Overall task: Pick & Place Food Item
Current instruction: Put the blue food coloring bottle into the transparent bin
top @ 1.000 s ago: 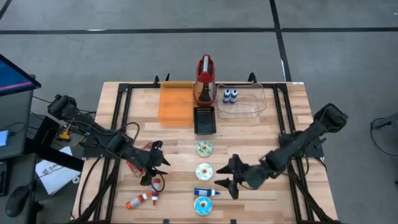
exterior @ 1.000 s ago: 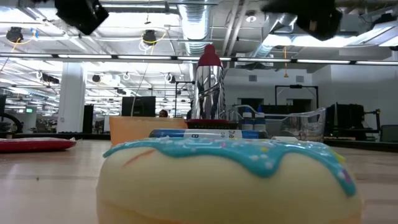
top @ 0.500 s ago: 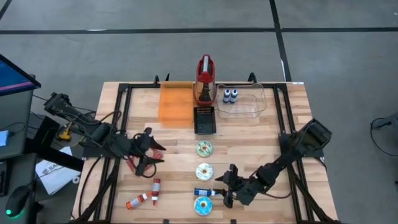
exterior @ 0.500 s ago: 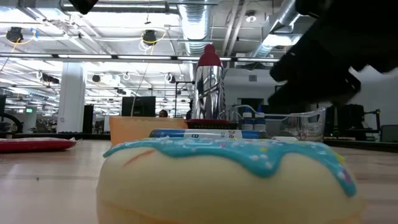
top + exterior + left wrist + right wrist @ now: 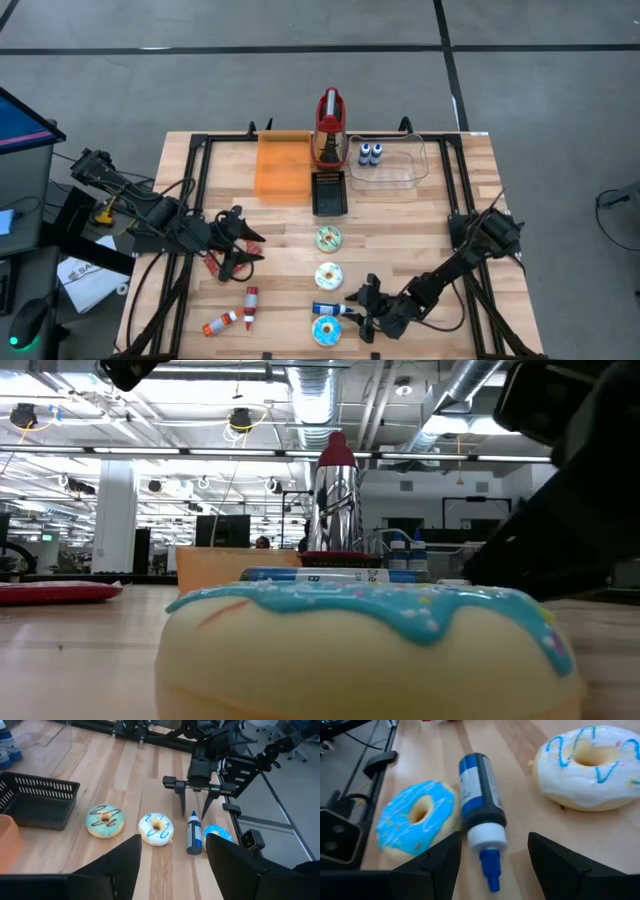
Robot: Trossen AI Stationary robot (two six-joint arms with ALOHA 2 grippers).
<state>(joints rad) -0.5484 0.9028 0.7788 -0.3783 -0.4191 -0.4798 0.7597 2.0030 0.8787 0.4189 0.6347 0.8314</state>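
Observation:
The food item, a flat red packet [image 5: 60, 593], lies on the table at the left; in the high view my left arm covers most of it. My left gripper [image 5: 243, 243] hangs open above the table's left side with nothing between its fingers. My right gripper [image 5: 360, 308] is low near the front edge, open, its fingers [image 5: 181, 800] standing either side of the nozzle end of a blue bottle [image 5: 479, 795] without touching it. The bottle lies on its side between a white-iced doughnut [image 5: 329, 275] and a blue-iced doughnut [image 5: 327, 330].
A green-iced doughnut [image 5: 327, 238] lies farther back. Two red-and-white tubes [image 5: 228, 318] lie at the near left. At the far side stand an orange bin [image 5: 283, 165], a black basket [image 5: 329, 192], a red-and-silver appliance [image 5: 331, 128] and a clear container [image 5: 395, 168].
My right gripper has come down and toward the table's near edge, ending low at the blue bottle's nozzle. My left gripper has risen and moved toward the table's far side, away from the tubes. The packet, bottle and doughnuts have stayed where they were.

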